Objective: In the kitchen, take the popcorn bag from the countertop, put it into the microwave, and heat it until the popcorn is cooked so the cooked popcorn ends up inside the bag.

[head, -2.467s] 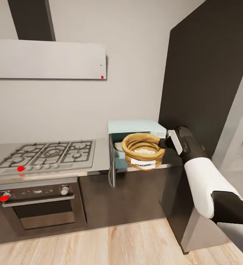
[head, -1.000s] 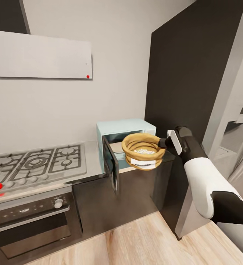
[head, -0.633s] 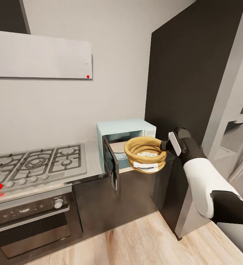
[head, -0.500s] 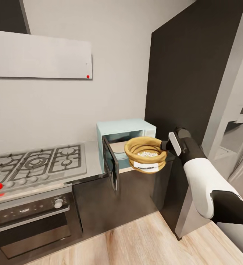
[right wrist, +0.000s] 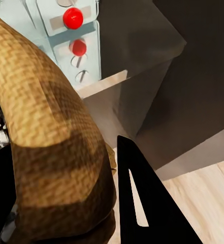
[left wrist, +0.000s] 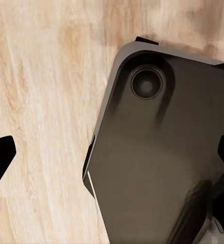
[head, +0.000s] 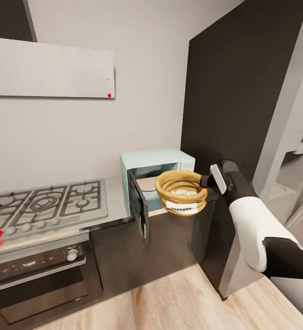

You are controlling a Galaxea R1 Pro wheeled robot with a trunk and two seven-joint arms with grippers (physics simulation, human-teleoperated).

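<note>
The right gripper (head: 205, 179) pinches the rolled rim of the popcorn bag (head: 181, 191), holding it in the air at the centre of the frame, just in front of the microwave (head: 157, 172). The microwave's door (head: 138, 208) hangs open toward the left, and its pale blue body sits on the countertop (head: 117, 208) against the wall. Whitish popcorn (head: 182, 192) lies inside the sack, and the white label faces forward. In the right wrist view, the tan rim (right wrist: 45, 132) fills the near side, with 2 dark fingers (right wrist: 142, 198), one on each side of it, and 2 red knobs (right wrist: 73, 18) beyond. The left gripper (left wrist: 112, 152) has its fingertips spread wide over the wooden floor (left wrist: 40, 91) and the robot's dark base (left wrist: 162, 152). A gas hob (head: 41, 204) lies at the lower left.
</note>
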